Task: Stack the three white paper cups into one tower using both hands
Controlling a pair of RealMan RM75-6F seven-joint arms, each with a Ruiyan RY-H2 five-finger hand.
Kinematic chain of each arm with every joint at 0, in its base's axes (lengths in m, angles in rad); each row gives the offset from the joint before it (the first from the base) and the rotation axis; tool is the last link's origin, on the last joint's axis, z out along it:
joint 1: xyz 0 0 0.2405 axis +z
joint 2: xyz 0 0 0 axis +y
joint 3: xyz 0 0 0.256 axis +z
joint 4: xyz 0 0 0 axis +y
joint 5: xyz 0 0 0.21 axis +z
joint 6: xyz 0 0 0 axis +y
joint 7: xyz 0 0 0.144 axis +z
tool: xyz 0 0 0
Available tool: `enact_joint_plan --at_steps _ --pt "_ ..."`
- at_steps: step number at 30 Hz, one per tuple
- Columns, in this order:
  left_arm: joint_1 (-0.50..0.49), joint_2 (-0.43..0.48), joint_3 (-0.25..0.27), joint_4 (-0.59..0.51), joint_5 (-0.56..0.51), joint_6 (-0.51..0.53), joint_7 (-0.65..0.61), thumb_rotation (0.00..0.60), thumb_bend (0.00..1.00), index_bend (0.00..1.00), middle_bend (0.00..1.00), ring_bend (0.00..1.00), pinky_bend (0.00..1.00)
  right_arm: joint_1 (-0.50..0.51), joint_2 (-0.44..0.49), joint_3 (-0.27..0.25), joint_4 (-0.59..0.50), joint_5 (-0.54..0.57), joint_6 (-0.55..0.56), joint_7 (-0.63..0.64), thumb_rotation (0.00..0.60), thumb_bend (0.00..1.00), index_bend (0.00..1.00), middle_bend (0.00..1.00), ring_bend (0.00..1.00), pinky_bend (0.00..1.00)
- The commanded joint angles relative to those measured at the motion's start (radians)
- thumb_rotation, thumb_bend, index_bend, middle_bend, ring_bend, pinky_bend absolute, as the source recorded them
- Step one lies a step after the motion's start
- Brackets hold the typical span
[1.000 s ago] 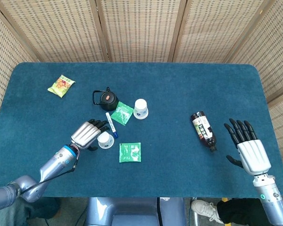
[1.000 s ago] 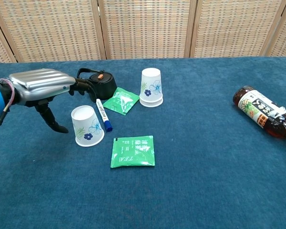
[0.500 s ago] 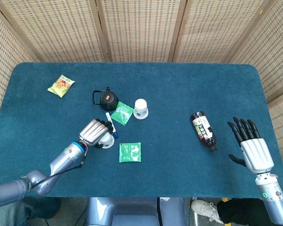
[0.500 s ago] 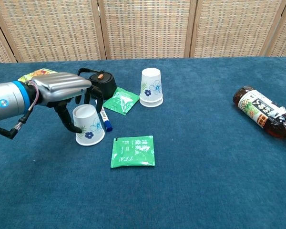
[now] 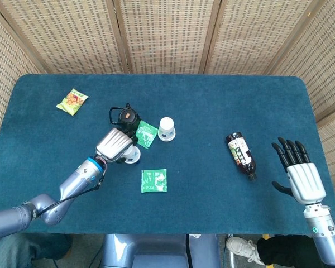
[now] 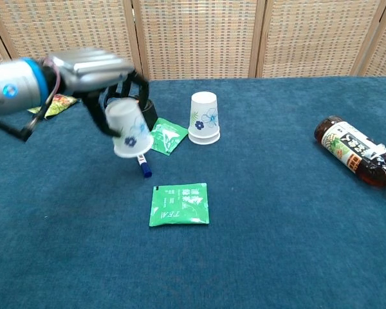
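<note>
My left hand [image 6: 90,67] [image 5: 115,144] grips an upside-down white paper cup [image 6: 128,131] [image 5: 132,155] with a blue flower and holds it tilted above the table, over the blue pen [image 6: 142,166]. A second white cup [image 6: 204,116] [image 5: 166,128] stands upside down further right; a rim at its base suggests another cup under it, but I cannot tell. My right hand [image 5: 300,172] hovers open with fingers spread at the table's right front, right of the bottle, and does not show in the chest view.
A green tea packet [image 6: 179,204] lies in front of the lifted cup, another green packet [image 6: 163,136] and a black pot [image 5: 124,116] behind it. A brown bottle [image 6: 356,153] lies on its side at right. A yellow snack bag [image 5: 72,101] sits far left.
My left hand closed around the near cup and lifted it off the table, up and slightly toward the other cup. My right hand drifted a little to the right.
</note>
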Motion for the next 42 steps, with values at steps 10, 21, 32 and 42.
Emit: enact_joint_plan --at_steps 10,21,32,42 --pt "-0.292 -0.113 -0.150 0.145 -0.290 -0.079 0.224 0.600 0.20 0.49 0.36 0.42 0.45 -0.010 0.002 0.041 0.026 0.039 -0.033 0.029 0.600 0.00 0.00 0.00 0.00 0.00" --pt "-0.407 -0.202 -0.128 0.299 -0.452 -0.092 0.273 0.600 0.20 0.50 0.37 0.43 0.45 -0.022 0.013 0.067 0.036 0.048 -0.042 0.067 0.600 0.00 0.00 0.00 0.00 0.00" --pt "-0.464 -0.237 -0.113 0.378 -0.561 -0.092 0.286 0.600 0.20 0.50 0.37 0.43 0.45 -0.031 0.020 0.080 0.033 0.048 -0.047 0.081 0.600 0.00 0.00 0.00 0.00 0.00" --pt "-0.505 -0.251 -0.096 0.430 -0.670 -0.169 0.279 0.600 0.00 0.03 0.01 0.01 0.18 -0.034 0.021 0.089 0.034 0.052 -0.060 0.095 0.600 0.00 0.00 0.00 0.00 0.00"
